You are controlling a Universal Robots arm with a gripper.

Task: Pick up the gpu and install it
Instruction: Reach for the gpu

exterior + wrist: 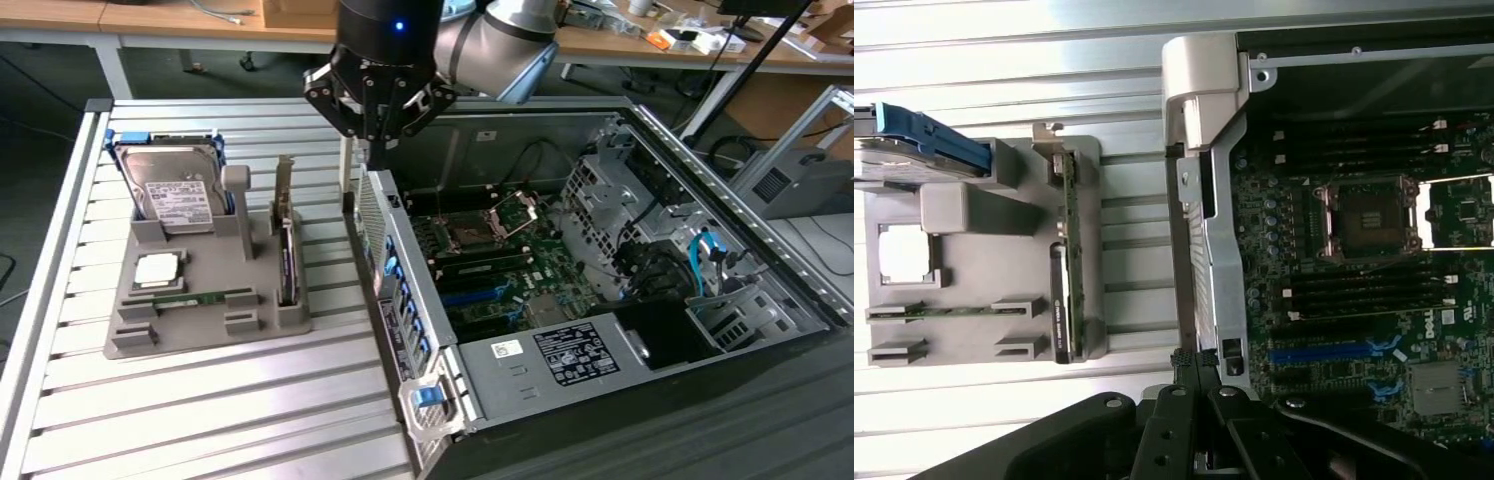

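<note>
One gray holder (pixel 194 332) is seen on the slatted metal table (pixel 200 420), and four parts are counted in it: one gpu (pixel 284 240) (pixel 1066 255), one hard drive (pixel 174 195), one processor chip (pixel 158 268) and one memory stick (pixel 200 297). One open computer case (pixel 534 375) is laid just beside the holder, on the exterior view's right, with its motherboard (pixel 507 280) exposed.

One gripper (pixel 379 150) (pixel 1190 362) is seen, and its fingers are pressed together with nothing between them. It is hung beyond the far corner of the holder, over the case wall (pixel 387 250) that faces the holder. Whether that wall is touched by the fingertips cannot be told.

The gpu is stood on edge in the slot along the holder's case-side edge, with its silver bracket (pixel 284 180) raised at the holder's far end. It is kept apart from the gripper and is not gripped.

The hard drive is stood upright in a blue frame at the holder's far corner, away from the case. The processor chip is laid flat halfway along the holder's edge away from the case, and the memory stick is laid in a slot towards the holder's near end. Between the gpu and the motherboard, the facing case wall is raised as a barrier.
</note>
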